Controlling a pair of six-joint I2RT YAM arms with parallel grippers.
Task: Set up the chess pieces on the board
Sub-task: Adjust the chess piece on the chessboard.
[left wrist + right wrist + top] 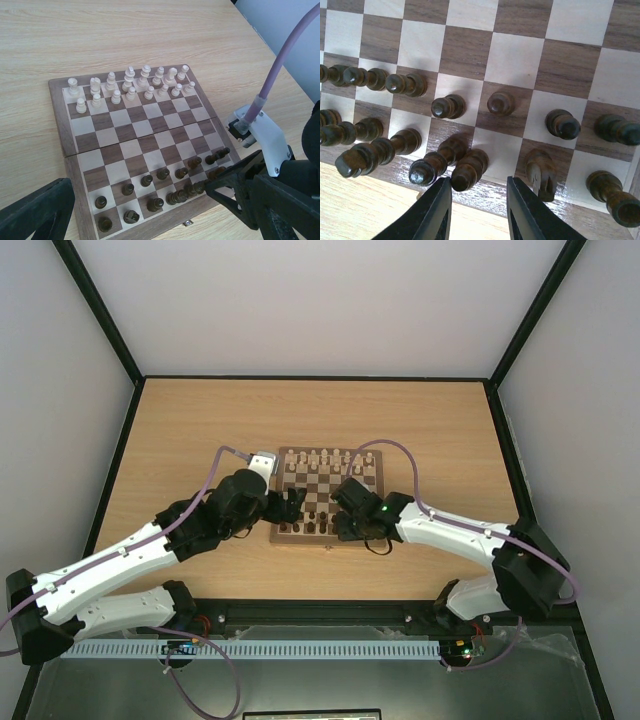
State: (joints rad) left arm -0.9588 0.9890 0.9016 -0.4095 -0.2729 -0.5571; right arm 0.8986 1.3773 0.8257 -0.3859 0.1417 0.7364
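Dark pieces (pixel 449 106) stand upright on the board's (pixel 500 60) two near rows, some crowded. One pair (pixel 469 171) is bunched together at the near edge. That pair sits just ahead of the right hand (pixel 479 186), slightly left of its gap; its fingers are apart and empty. The left hand (pixel 290 506) hangs by the board's left edge, also apart and empty, so the right is nearer.

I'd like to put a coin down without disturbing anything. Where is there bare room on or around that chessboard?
The board's middle rows, between the cream pieces and the dark pieces, are bare. So is the table beyond the board's far edge. Crowded: the near rows, where the right gripper hangs.
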